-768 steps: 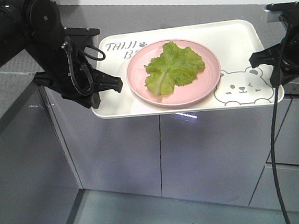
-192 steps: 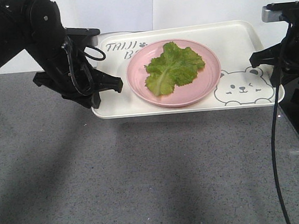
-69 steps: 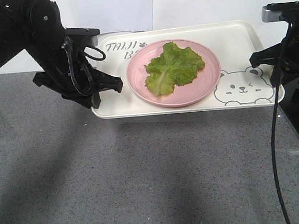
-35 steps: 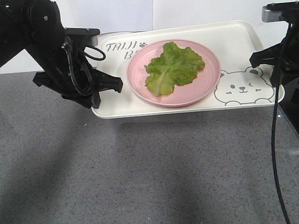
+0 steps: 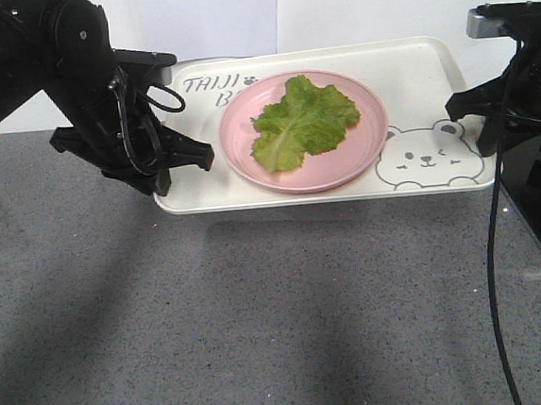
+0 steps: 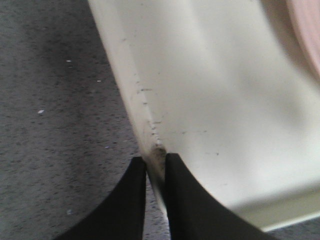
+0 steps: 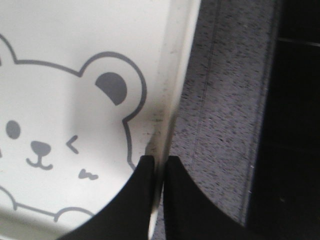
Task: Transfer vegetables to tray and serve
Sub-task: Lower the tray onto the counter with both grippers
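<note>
The grey bench [image 5: 263, 336] lies under the tray [image 5: 429, 65], which both arms hold clear above it. The tray has slid a little leftward in the past half second, so I judge the serving carry is under way. The pink plate [image 5: 237, 144] sits mid-tray with the lettuce [image 5: 302, 124] at its centre. The left gripper [image 6: 156, 172] pinches the tray's left rim; the right gripper [image 7: 159, 170] pinches its right rim.

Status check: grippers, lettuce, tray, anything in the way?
Left gripper and right gripper shut on tray rims. Lettuce on pink plate. Grey counter below, nothing blocking.
</note>
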Controlling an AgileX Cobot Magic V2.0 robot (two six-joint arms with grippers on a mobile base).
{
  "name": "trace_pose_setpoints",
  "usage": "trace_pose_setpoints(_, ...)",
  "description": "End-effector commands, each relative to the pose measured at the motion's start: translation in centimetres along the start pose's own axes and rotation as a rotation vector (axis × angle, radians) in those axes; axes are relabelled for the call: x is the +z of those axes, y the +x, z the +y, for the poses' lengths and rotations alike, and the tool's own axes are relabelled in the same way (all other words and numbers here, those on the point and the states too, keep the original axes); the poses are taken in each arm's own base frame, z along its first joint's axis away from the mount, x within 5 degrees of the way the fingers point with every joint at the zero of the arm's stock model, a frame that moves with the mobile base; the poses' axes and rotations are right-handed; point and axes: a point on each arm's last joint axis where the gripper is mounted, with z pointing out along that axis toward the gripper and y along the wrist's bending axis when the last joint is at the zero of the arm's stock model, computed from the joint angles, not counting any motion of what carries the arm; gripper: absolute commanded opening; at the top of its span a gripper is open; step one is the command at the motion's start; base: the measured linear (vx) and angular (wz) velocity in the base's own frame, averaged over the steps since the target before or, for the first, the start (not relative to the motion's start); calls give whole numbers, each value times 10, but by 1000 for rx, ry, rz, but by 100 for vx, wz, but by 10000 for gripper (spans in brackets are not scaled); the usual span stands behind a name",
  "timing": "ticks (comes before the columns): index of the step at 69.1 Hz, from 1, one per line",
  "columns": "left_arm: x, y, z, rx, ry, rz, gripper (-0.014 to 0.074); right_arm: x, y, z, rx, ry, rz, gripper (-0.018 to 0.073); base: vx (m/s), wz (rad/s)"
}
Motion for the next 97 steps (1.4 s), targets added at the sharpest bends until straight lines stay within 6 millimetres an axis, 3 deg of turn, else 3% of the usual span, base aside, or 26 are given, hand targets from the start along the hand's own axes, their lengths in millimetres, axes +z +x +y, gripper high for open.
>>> trace_pose_setpoints(1, -39, -3, -8, 26, 48, -148, -6, -25, -6, 26, -74, -145, -128, -6, 0, 0)
trace_pose_setpoints(25, -36, -6, 9, 21, -37, -152, -6, 39, -18, 66, -175, -164, -16, -6, 0, 0)
trace_pose_setpoints(37, -21, -5, 19, -1, -50, -106, -6, 63, -21, 71, -192, -154, 18, -6, 0, 0)
trace_pose_setpoints(57, 38, 17, 29, -7, -76, 62, -6, 78, -22, 71, -177, -164, 42, -6, 0, 0)
trace_pose_setpoints(66, 55, 24, 29, -2, -73, 73, -6, 83, -21, 71, -170, -178, 71, -6, 0, 0)
trace_pose_setpoints(82, 64, 30, 30, 2, -75, 90, -6, 97, -16, 72, -156, -204, 139, 5, 0, 0)
trace_pose_setpoints(97, 64, 30, 30, 9, -74, 91, -4, 97, -14, 72, -159, -210, 168, 62, 0, 0)
